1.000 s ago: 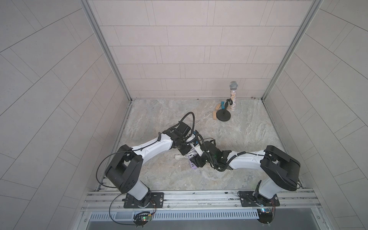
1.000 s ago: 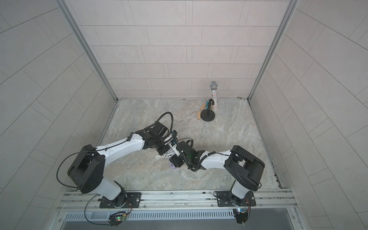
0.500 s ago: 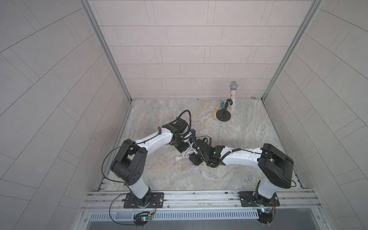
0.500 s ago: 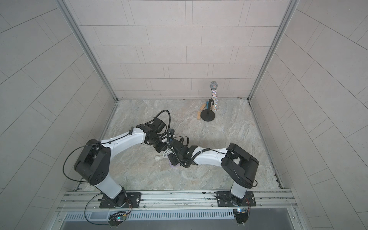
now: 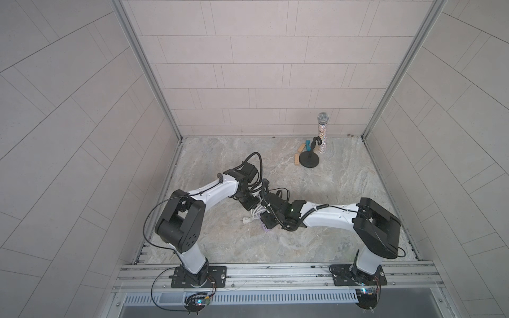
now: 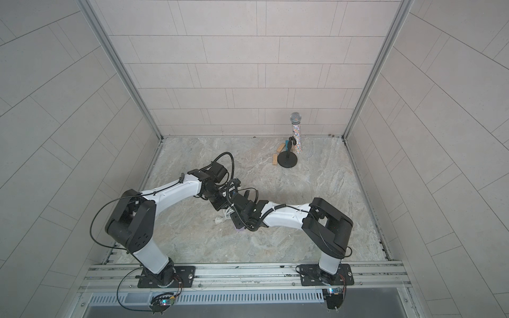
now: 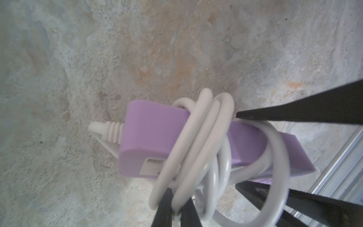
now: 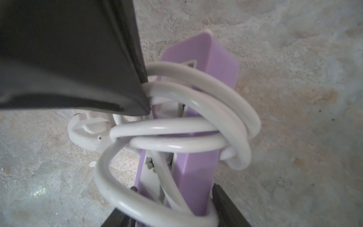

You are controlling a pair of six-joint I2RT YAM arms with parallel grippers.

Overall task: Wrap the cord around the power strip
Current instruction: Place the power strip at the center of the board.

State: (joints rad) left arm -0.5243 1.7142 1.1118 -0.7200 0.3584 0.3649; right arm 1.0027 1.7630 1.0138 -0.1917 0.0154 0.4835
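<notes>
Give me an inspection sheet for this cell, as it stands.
Surface: marbled tabletop, no spills seen.
Job's things: cord wound several loose turns round the power strip; plug free beside it.
Clutter: upright microphone, black stand and wooden blocks at the back, apart from the work.
Grippers: left gripper shut on the cord; right gripper straddles strip and loops, grip unclear.
Cables: black arm cable arcs over the left wrist.
Surroundings: tiled walls, metal rail in front.
</notes>
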